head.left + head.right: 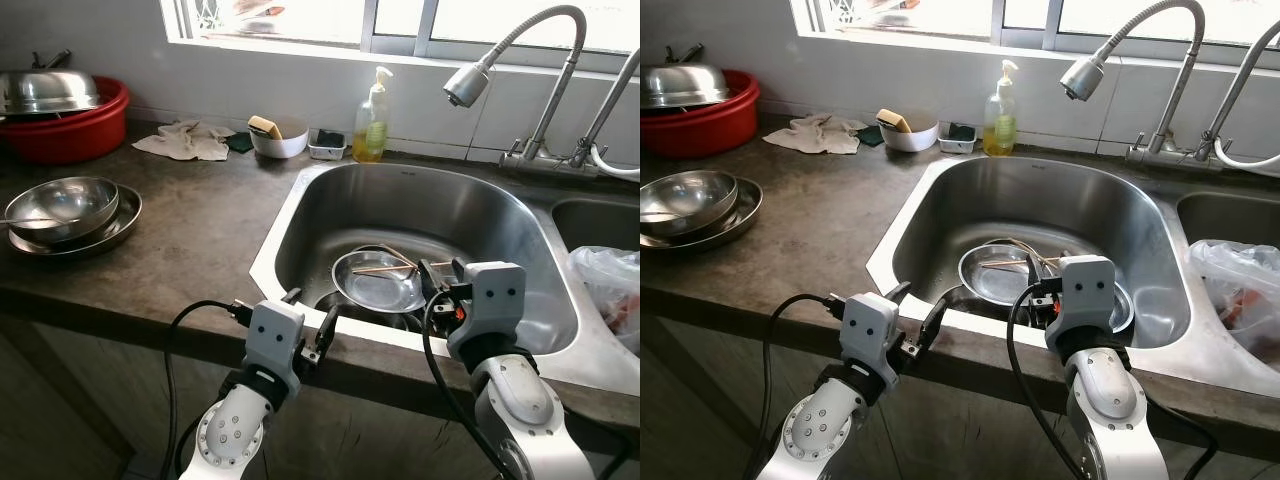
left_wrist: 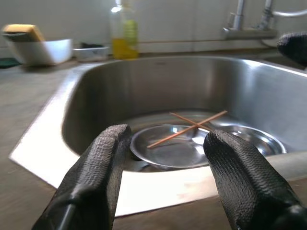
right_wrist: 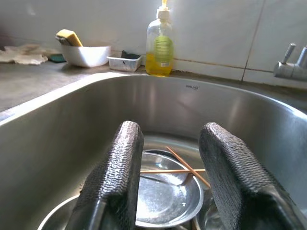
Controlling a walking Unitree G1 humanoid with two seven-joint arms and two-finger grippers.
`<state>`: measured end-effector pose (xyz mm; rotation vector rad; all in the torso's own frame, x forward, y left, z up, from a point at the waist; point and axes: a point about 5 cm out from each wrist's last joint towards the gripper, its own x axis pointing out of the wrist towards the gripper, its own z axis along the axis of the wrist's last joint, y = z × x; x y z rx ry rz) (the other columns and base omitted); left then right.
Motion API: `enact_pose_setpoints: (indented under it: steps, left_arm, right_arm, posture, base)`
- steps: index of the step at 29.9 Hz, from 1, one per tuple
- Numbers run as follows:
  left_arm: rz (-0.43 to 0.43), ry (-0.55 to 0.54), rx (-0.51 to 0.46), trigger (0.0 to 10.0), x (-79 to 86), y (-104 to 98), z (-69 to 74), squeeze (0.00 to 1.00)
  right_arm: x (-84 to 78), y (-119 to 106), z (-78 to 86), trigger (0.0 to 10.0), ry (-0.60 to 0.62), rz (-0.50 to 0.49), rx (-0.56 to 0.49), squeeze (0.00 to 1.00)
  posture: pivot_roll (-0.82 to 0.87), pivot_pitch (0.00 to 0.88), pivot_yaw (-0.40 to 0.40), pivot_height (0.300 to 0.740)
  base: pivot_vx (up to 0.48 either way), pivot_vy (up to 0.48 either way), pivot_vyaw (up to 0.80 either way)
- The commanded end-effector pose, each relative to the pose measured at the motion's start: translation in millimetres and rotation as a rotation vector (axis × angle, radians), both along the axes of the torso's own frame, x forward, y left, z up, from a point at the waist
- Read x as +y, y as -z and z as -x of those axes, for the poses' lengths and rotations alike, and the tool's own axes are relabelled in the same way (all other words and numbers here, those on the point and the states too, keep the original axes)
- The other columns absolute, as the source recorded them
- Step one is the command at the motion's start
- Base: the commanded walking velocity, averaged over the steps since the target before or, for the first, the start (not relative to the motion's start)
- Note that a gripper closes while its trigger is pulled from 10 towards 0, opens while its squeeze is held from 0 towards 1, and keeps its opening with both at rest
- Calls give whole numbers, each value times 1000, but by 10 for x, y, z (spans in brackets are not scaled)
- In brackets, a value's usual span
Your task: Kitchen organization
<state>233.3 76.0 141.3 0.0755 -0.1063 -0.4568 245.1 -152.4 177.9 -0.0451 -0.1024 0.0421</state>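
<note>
chopsticks [image 2: 192,127] crossed on plate [image 3: 168,196] — both tools wide, empty; eye views add bowls [image 1: 62,205].

Brushed stainless steel in the sink [image 1: 470,215], satin with soft reflections. Polished metal on the plate [image 1: 380,282] inside, mirror-bright, crossed by thin pale wooden chopsticks [image 2: 187,127]. Dull, mottled grey-brown stone on the table [image 1: 200,230], matt and slightly rough. Shiny steel again in the stacked bowls [image 1: 62,207]. Glossy red plastic on the basin [image 1: 70,130]. Clear plastic on the soap bottle [image 1: 371,122]. Crumpled pale cloth in the rag [image 1: 185,140]. Textured black rubbery pads on the left end effector [image 2: 165,167] and right end effector [image 3: 170,167].
</note>
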Motion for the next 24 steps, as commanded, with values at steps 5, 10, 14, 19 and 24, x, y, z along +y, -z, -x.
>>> enact_pose_setpoints:
  steps: [5, 10, 14, 19, 24]
  left_arm:
    - [-4, 7, 3, 10000, 14, 10, 1, 0]
    - [-2, 14, 2, 10000, 7, 5, -1, 0]
    - [-4, 18, -3, 10000, 7, -5, -16, 0]
    - [-7, 14, -13, 10000, 6, -16, -26, 0]
    - [-6, 17, -7, 10000, -7, -5, -15, 0]
  right_arm:
    - [59, -60, -26, 10000, -14, -7, -37, 0]
    - [75, -68, -47, 10000, -12, -11, -45, 0]
    - [80, -74, -58, 10000, -9, -17, -46, 0]
    - [91, -75, -57, 10000, -11, -23, -46, 0]
    - [116, -82, -67, 10000, -18, -31, -47, 0]
  posture:
    - [71, 0, -42, 740]
    - [71, 0, -42, 740]
    - [72, 0, -40, 740]
    - [73, 0, -35, 740]
    - [72, 0, -37, 740]
  base:
    - [0, 453, 794]
    - [0, 465, 794]
    - [0, 466, 797]
    - [0, 0, 800]
    - [0, 0, 800]
